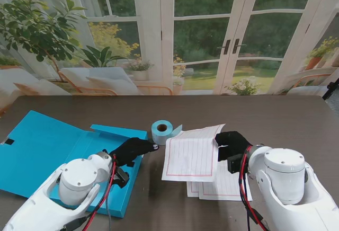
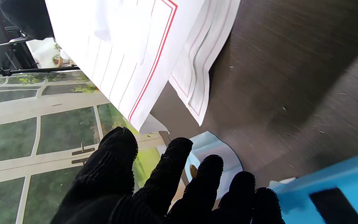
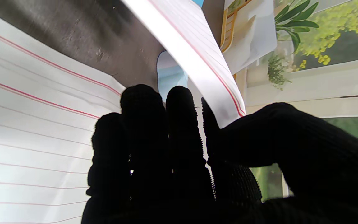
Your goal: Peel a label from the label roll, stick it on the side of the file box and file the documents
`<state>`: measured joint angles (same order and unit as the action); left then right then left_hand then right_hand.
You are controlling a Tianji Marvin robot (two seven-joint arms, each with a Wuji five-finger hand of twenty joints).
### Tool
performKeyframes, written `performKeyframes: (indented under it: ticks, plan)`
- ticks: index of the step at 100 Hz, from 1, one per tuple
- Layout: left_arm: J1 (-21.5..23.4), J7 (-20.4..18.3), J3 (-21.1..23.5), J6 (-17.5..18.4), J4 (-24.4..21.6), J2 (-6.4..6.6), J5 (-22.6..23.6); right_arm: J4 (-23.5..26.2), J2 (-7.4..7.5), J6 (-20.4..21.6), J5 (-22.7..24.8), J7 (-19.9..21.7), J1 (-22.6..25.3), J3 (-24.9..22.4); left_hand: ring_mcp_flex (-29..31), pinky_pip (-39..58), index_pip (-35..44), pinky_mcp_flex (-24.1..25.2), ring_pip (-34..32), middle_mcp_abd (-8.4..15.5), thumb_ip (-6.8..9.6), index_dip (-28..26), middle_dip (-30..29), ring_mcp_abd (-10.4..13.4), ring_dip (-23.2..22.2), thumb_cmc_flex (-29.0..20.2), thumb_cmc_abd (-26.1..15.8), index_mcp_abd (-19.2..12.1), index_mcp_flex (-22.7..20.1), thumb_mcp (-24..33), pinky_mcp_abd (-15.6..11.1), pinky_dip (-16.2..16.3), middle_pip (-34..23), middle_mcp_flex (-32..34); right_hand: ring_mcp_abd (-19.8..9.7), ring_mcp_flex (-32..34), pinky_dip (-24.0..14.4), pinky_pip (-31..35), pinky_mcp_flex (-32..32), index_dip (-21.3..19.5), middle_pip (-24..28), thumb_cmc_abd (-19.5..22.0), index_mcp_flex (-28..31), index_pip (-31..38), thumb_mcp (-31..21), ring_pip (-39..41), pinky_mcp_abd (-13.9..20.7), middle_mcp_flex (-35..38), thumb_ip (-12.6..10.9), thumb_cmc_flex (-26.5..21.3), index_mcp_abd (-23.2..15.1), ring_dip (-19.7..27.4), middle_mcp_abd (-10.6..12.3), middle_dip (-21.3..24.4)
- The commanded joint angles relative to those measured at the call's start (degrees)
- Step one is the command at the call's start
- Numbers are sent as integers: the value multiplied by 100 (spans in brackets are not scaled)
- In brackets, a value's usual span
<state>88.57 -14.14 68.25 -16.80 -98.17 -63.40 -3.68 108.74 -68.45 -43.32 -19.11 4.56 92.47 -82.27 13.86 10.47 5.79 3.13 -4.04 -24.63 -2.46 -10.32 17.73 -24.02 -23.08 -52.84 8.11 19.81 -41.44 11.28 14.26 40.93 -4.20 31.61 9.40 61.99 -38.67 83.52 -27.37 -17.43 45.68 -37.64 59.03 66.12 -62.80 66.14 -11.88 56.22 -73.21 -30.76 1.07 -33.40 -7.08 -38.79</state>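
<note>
Just right of the label roll [image 1: 161, 131], a lined sheet [image 1: 192, 152] is held up off the table [image 1: 275, 114] by its right edge, pinched between thumb and fingers of the right hand [image 1: 231, 145], which is closed on it. The sheet's long axis runs from the roll toward the robot, its far corner curling up by the right hand. More sheets [image 1: 225, 184] lie flat under it, nearer the robot. The open blue file box [image 1: 45, 149] lies just to the left of the roll, so the held sheet is judged to need carrying leftward past the roll to be filed. The left hand [image 1: 132, 150] is poised over the box's right edge, just left of the roll and nearer to it than the right hand, fingers [image 2: 176, 155] extended and slightly apart, with nothing gripped. In the left wrist view the roll [image 2: 216, 155] sits just beyond those fingertips, the raised sheet [image 2: 126, 59] hanging past it. In the right wrist view the sheet's edge [image 3: 204, 65] is seen clamped under the thumb.
</note>
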Motion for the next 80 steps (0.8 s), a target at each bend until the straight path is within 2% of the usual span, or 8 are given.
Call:
performKeyframes:
  ticks: [1,22,42,57,66,80]
  plan:
    - [-140,-64,-82,1,117,-124,-89,121,-10,5,-31,112,52,6,192,108,-64,-94,-113,-104,-29,59,117,-218,-144,277,-99,-74,120,129,37,184,-40,160,13,227,71,315,-680,-125,167,-204,191,36,-136,131,-56,150,-235,-93,-27,28,34,-65]
    - [-556,117,-325,94,477,-286,-707,292,11,25,-196,192,180,-34,576,429,-52,-268,-341,-261,-1,57,245,-484,-525,800,-119,-77,158,27,246,615,-131,352,24,219,72,324,-669,-145,169,-201,184,29,-146,141,-57,145,-247,-101,1,33,14,-80]
    - [-834,120,-507,131,750,-395,-1242,351,24,54,-320,254,248,-36,821,687,91,-412,-707,-411,-11,-48,589,-692,-1256,962,-46,60,-96,191,417,1399,-256,619,45,214,71,331,-662,-164,164,-204,184,23,-153,149,-70,139,-254,-107,13,34,-5,-89]
    - [-957,35,-637,88,872,-405,-1287,345,34,73,-383,301,261,-27,836,829,225,-505,-1255,-470,-23,-230,930,-841,-1683,933,8,214,-359,336,521,1953,-368,856,45,198,71,329,-637,-171,157,-197,183,15,-161,147,-53,116,-259,-110,16,37,-9,-93]
    - [-976,27,-668,71,903,-423,-1382,341,43,82,-389,334,269,-20,787,873,277,-534,-1640,-504,-39,-332,1098,-909,-1793,880,46,329,-503,441,554,2235,-417,978,52,181,73,324,-624,-184,161,-197,166,13,-165,145,-48,113,-260,-111,20,35,-18,-99]
    - [-946,82,-671,23,866,-426,-1331,372,45,80,-395,337,287,-27,731,889,245,-559,-1915,-526,-51,-373,1184,-968,-1775,849,39,413,-501,481,603,2392,-432,1026,57,174,69,330,-615,-198,160,-207,167,7,-172,148,-42,111,-267,-118,28,33,-23,-99]
